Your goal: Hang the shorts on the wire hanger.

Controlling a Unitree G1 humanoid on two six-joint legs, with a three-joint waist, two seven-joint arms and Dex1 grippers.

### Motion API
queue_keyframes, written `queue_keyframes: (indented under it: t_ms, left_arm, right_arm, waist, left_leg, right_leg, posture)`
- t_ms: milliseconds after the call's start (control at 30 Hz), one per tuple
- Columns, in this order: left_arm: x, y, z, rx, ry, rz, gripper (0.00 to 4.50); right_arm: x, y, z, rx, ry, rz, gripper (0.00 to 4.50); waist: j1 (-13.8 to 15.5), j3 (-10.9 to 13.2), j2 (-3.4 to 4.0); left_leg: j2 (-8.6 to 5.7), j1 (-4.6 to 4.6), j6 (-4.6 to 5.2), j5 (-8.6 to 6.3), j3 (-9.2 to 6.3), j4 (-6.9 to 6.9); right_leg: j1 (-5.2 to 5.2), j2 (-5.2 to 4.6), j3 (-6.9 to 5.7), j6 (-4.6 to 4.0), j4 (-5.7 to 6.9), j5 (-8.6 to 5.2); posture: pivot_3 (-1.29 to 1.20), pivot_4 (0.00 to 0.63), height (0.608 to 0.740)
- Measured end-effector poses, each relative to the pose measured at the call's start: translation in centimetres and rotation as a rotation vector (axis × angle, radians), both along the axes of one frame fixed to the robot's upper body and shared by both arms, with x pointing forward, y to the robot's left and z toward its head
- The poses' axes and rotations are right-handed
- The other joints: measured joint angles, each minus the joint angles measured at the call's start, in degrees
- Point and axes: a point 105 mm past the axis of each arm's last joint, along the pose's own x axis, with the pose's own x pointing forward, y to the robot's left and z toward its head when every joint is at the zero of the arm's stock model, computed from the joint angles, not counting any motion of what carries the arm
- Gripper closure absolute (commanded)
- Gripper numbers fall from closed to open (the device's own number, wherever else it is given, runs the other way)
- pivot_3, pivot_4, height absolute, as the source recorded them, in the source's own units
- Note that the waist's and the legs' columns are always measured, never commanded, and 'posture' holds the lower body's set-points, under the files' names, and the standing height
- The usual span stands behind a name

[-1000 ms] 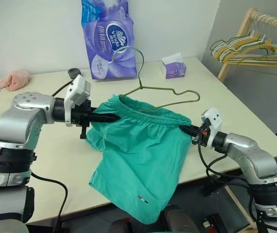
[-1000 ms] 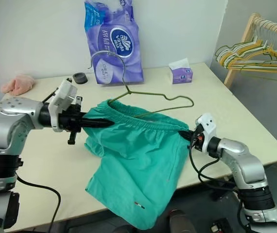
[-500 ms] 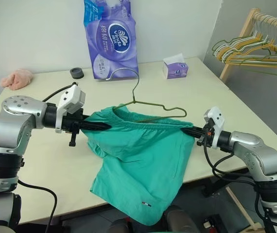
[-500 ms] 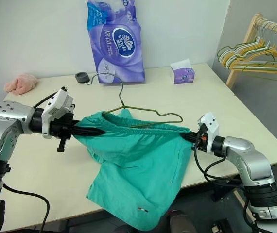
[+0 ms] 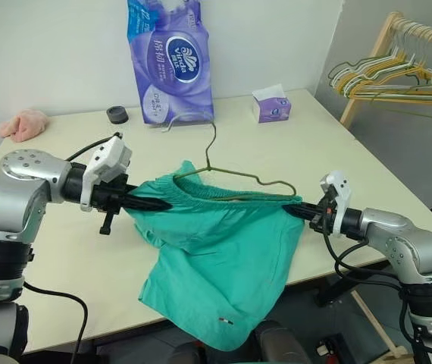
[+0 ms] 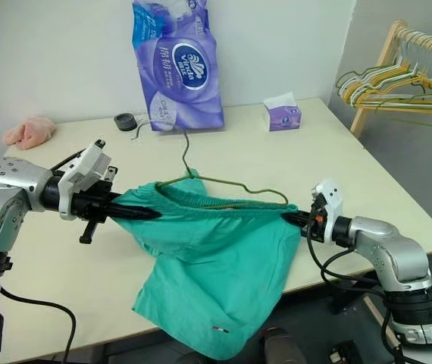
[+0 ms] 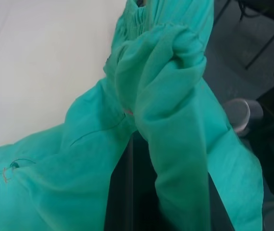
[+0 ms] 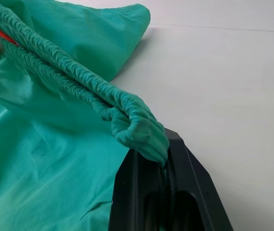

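Currently the step in hand is the stretch of the waistband: the shorts (image 5: 220, 258) are held taut between the two grippers above the front half of the table (image 5: 72, 292), with the legs draped over the table's front edge. The wire hanger (image 5: 227, 171) sits at the waistband, hook uppermost, its wire shoulder running just along the far side of the elastic; whether the wire passes inside the waistband cannot be told.

From the left, the left gripper (image 5: 155, 203) reaches in from the table's left side, the forearm roughly level and the fingers pointing right and slightly down. Its jaws are pressed together on a bunched fold of the waistband's left end, as the left wrist view confirms.

At the right, the right gripper (image 5: 295, 210) extends from the table's front right corner, pointing left and a little down. Its jaws pinch the waistband's right end, where the gathered elastic curls into the black fingers (image 8: 142, 187).

Judgement: the next move calls for keeping both pinches firm and bringing the stretched waistband onto the hanger's shoulders without tipping the hanger.
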Motion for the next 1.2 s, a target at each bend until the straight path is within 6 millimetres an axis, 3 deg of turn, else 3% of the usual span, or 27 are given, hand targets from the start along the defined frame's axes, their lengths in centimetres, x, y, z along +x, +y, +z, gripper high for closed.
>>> queue_keyframes:
  t_ms: [267,533,800,967,1067,1200]
  left_arm:
    - [1.3,0.6,0.0,0.032,-0.066,0.045,4.5]
    - [1.3,0.6,-0.6,0.065,-0.06,0.035,4.5]
    - [2.0,0.9,-1.5,0.112,-0.106,0.07,4.5]
    - [2.2,1.0,-2.3,0.127,-0.115,0.097,4.5]
    - [2.3,1.0,-3.3,0.158,-0.113,0.103,4.5]
    - [2.6,1.0,-4.0,0.18,-0.129,0.116,4.5]
  right_arm:
    - [-0.3,-0.2,0.4,-0.023,-0.01,0.017,4.44]
    - [-0.7,-0.3,0.6,-0.053,-0.024,0.037,4.44]
    - [-1.8,-0.7,1.9,-0.226,-0.123,0.137,4.44]
    - [-0.5,0.2,3.8,-0.317,-0.224,0.174,4.44]
    - [0.4,1.7,5.7,-0.394,-0.318,0.234,4.44]
    - [0.5,3.4,6.6,-0.46,-0.378,0.319,4.44]
  waist:
    - [0.1,0.0,0.0]
    - [0.0,0.0,0.0]
    - [0.0,0.0,-0.01]
    - [-0.2,0.0,0.02]
    - [-0.4,0.0,0.03]
    - [-0.3,0.0,0.03]
  left_leg:
    - [-0.01,-0.01,0.0,0.0,0.0,0.01]
    - [-0.01,-0.01,0.0,0.0,0.01,0.01]
    - [0.01,-0.01,0.01,0.0,0.01,0.01]
    - [0.01,-0.01,0.01,-0.01,0.01,0.01]
    - [0.03,-0.01,0.01,-0.01,0.0,-0.01]
    - [0.01,-0.04,0.01,-0.01,-0.02,0.01]
  right_leg:
    - [0.0,-0.01,-0.01,0.01,0.0,0.0]
    - [0.0,-0.01,0.0,0.01,-0.01,0.0]
    - [0.0,-0.01,0.0,0.25,-0.02,-0.15]
    - [-0.02,-0.01,0.0,0.2,-0.01,-0.12]
    - [-0.04,-0.01,-0.01,0.01,0.0,-0.01]
    - [-0.04,-0.04,-0.04,0.0,-0.04,0.0]
  posture:
    - [-0.19,0.062,0.74]
    - [-0.2,0.061,0.74]
    - [-0.2,0.063,0.74]
    - [-0.22,0.066,0.74]
    - [-0.22,0.067,0.74]
    - [-0.22,0.067,0.74]
